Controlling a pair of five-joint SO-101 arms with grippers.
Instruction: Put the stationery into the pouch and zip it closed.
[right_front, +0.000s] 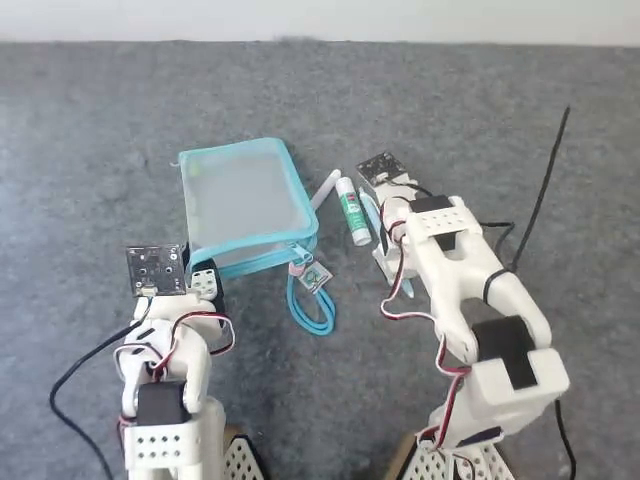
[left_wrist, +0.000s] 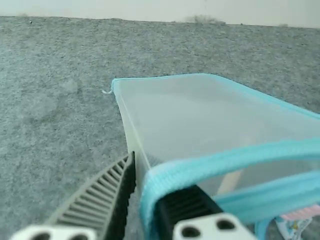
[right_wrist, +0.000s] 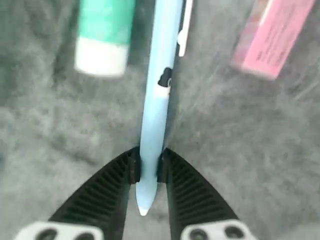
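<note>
A: Counter (right_front: 100, 120), grey felt. Pouch (right_front: 245, 200) lies flat mid-counter: translucent, teal trim, mouth toward the arms.
B: Left gripper (left_wrist: 147, 190)?
A: Clamped on the teal rim at the pouch's near corner. The pouch looks soft and floppy, and the stitched rim is the one firm place to hold. Sound spot.
B: Stationery?
A: Just beside the pouch, on the right arm's side. Glue stick (right_wrist: 102, 35), pen (right_wrist: 155, 100) and pink block (right_wrist: 275, 35) lie side by side, not touching.
B: Right gripper (right_wrist: 149, 172)?
A: Pinched on the pen's tip end, with the pen low at the counter. Light, stiff, smooth barrel. Held that far from its middle, it may swivel. Mid-barrel would be steadier.
</note>
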